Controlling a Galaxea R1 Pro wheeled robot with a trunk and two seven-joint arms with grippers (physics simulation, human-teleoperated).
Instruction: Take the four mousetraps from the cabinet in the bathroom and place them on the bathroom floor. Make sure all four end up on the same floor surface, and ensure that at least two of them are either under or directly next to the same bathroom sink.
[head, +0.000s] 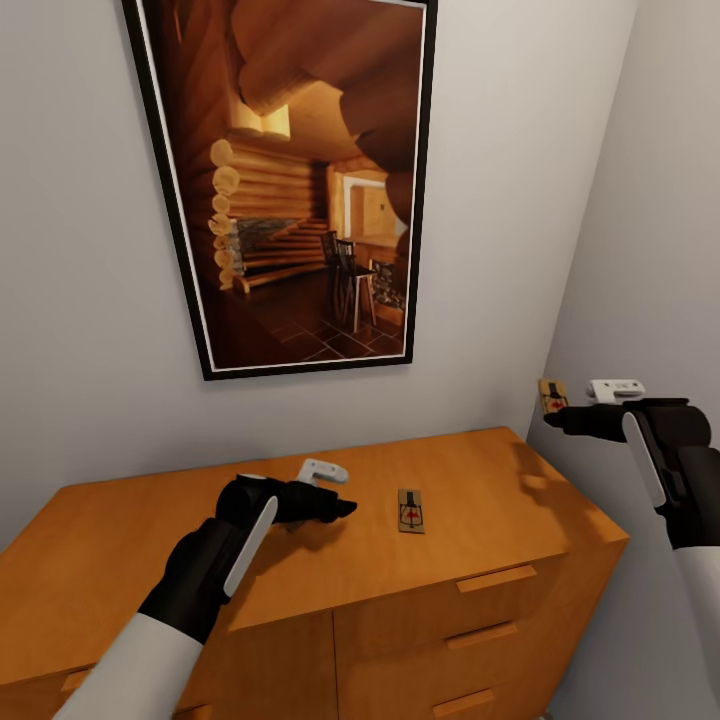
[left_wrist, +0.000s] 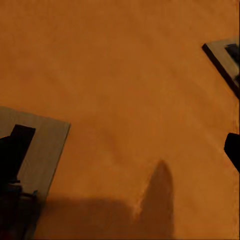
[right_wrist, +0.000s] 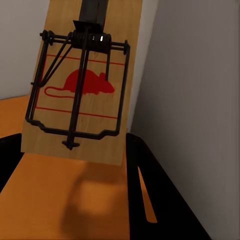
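Observation:
The orange-brown cabinet (head: 150, 540) stands against the wall below me. One mousetrap (head: 410, 511) lies flat on its top, just right of my left gripper (head: 345, 508). That gripper hovers low over the top with its fingers spread open. In the left wrist view a mousetrap (left_wrist: 42, 145) lies by one finger (left_wrist: 233, 150)'s opposite side, and another mousetrap (left_wrist: 222, 55) sits at the frame's edge. My right gripper (head: 552, 420) is in the air above the cabinet's right end, shut on a mousetrap (head: 552, 394). The right wrist view shows this mousetrap (right_wrist: 82, 90) with its red mouse print.
A large black-framed picture (head: 300, 180) of a log-cabin room hangs above the cabinet. A grey side wall (head: 650, 250) runs close by my right arm, forming a corner. Drawer fronts with wooden handles (head: 497, 578) face me at the cabinet's right.

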